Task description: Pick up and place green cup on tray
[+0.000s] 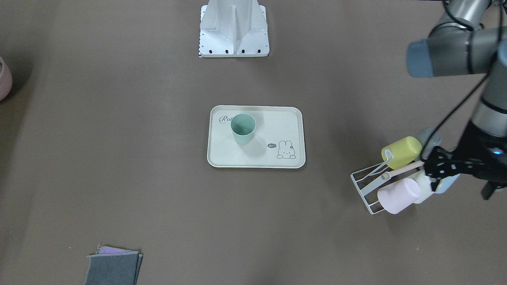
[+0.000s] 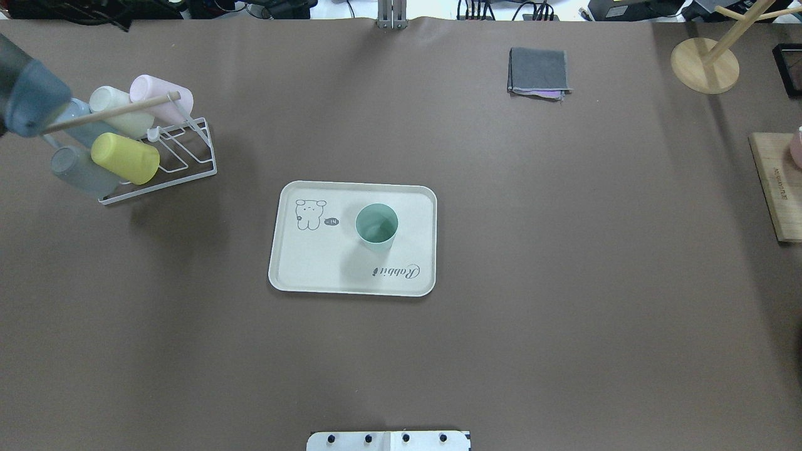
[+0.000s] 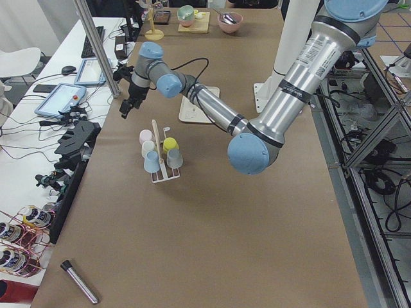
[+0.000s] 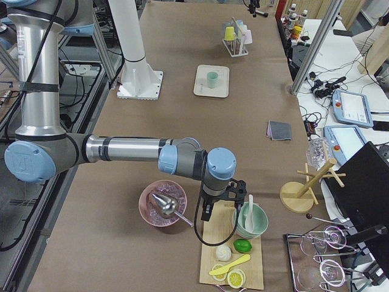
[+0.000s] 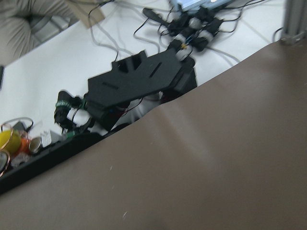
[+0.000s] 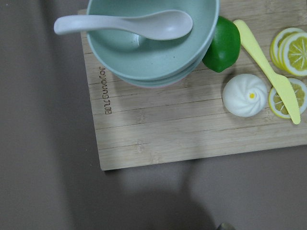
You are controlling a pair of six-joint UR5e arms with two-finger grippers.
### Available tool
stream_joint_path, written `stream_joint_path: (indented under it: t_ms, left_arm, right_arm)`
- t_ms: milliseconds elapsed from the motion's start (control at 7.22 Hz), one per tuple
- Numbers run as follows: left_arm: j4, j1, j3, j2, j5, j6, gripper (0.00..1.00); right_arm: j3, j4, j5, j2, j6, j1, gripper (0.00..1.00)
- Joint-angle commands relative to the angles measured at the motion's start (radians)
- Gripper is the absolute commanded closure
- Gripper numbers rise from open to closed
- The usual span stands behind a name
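**Green cup upright on tray, both grippers well apart from it**

We see the green cup (image 1: 243, 128) standing upright, mouth up, on the tray (image 1: 257, 158). It sits inside the raised rim, next to the script lettering and away from the bunny drawing. Nothing is touching it.

The left gripper (image 1: 433, 166) hangs near the white wire cup rack (image 1: 364, 186), well apart from the tray. In the front-facing view it overlaps the rack's cups just beside the yellow-green cup (image 1: 401, 151), and we cannot tell whether it touches any of them. The fingers show only as a dark mass there, and the left wrist view shows none of them. The jaws are wide open and hold nothing.

The right gripper (image 4: 208, 210) is over the wooden board (image 4: 225, 255) at the far end of the table from the cup. It shows only in the side view, with its jaws wide open.
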State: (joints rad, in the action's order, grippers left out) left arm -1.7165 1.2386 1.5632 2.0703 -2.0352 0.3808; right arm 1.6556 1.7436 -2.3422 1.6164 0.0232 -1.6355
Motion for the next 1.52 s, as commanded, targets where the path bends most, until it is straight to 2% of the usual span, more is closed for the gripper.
stream_joint_path:
  t_ms: [0,138,277,554,969,1385]
  left_arm:
    - [0.002,0.161,-0.106,-0.163,-0.219,0.006,0.02]
    - [0.003,0.198,-0.109,-0.239,-0.244,-0.008,0.02]
    - [-0.015,0.241,-0.107,-0.325,-0.323,-0.034,0.02]
    - [-0.031,0.303,-0.095,-0.419,-0.416,-0.163,0.02]
    - [-0.020,0.358,-0.084,-0.449,-0.408,-0.184,0.02]
    - [-0.017,0.363,-0.071,-0.452,-0.401,-0.186,0.02]
  right_arm:
    - [-0.008,-0.022,0.000,-0.003,0.001,0.006,0.00]
    - [-0.007,-0.024,0.000,-0.004,0.000,0.011,0.00]
    - [0.001,-0.024,-0.003,-0.004,0.000,0.011,0.00]
    - [0.001,-0.025,-0.003,0.011,-0.011,0.009,0.00]
    - [0.003,-0.025,0.001,0.011,-0.016,0.008,0.00]
    - [0.010,-0.047,0.006,0.016,-0.003,0.008,0.00]
